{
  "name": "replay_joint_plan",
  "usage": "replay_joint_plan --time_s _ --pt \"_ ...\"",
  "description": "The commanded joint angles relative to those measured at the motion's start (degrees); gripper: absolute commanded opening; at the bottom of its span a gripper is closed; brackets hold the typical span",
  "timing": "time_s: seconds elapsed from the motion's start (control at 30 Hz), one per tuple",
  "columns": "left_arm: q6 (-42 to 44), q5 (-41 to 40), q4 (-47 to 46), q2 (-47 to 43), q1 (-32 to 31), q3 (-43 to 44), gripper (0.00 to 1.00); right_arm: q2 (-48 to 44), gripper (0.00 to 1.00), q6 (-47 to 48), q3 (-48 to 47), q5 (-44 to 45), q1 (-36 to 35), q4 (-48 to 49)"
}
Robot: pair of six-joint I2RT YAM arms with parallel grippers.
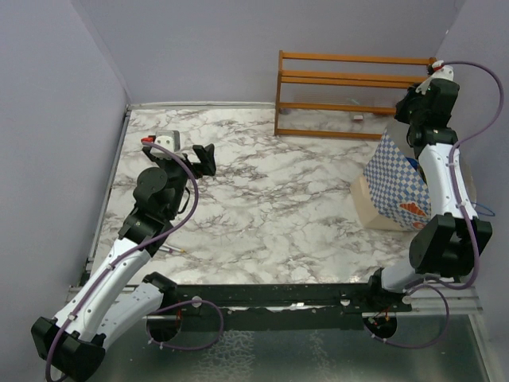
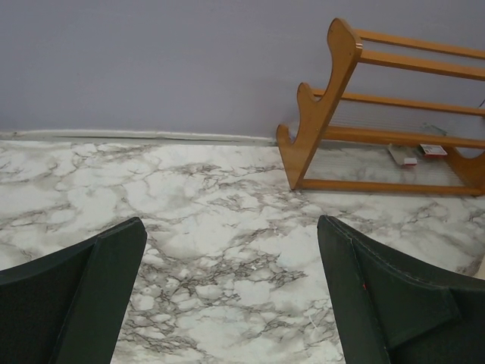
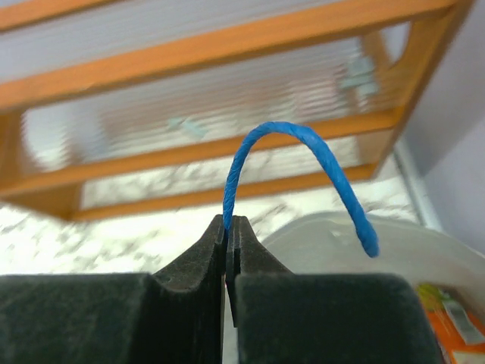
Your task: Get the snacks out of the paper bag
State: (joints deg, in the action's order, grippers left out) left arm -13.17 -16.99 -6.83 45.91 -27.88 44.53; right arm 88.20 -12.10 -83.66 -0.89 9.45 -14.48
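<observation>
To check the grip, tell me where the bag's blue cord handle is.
In the right wrist view the blue cord handle arches up from the right gripper, jaws shut on it, before the wooden rack. The paper bag stands on the right.

You're in a robot lab test cell here, not anybody's home or kitchen. Dead giveaway: your left arm [image 1: 119,263] and right arm [image 1: 441,183] are bolted to a black rail [image 1: 278,296] along the near edge of the table [image 1: 262,223], with purple cables [image 1: 196,187] looped along them. Plain lavender walls [image 1: 199,48] box the table in on the left, far and right sides, like a booth. The tabletop is a flat marble pattern with a metal strip [image 1: 105,199] down its left edge. The props look staged too: a wooden rack [image 1: 350,95] at the far right and a chequered paper bag [image 1: 394,187] on the right.
</observation>
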Motion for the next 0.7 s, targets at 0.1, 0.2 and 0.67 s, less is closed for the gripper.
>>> replay_joint_plan --time_s 0.1,0.2,0.67 --pt "-1.7 1.3 -1.4 1.2 -0.4 -0.5 0.99 -11.5 0.02 -0.8 8.6 -29.4 -0.4 -8.1" --pt "-2.0 1.5 -1.4 1.7 -0.4 -0.5 0.99 -14.4 0.02 0.1 11.0 -37.5 -0.8 -13.0" --pt "-1.1 -0.6 -0.6 3.4 -0.4 -0.4 0.99 -31.9 0.03 -7.6 23.9 -35.8 -23.2 -17.3"
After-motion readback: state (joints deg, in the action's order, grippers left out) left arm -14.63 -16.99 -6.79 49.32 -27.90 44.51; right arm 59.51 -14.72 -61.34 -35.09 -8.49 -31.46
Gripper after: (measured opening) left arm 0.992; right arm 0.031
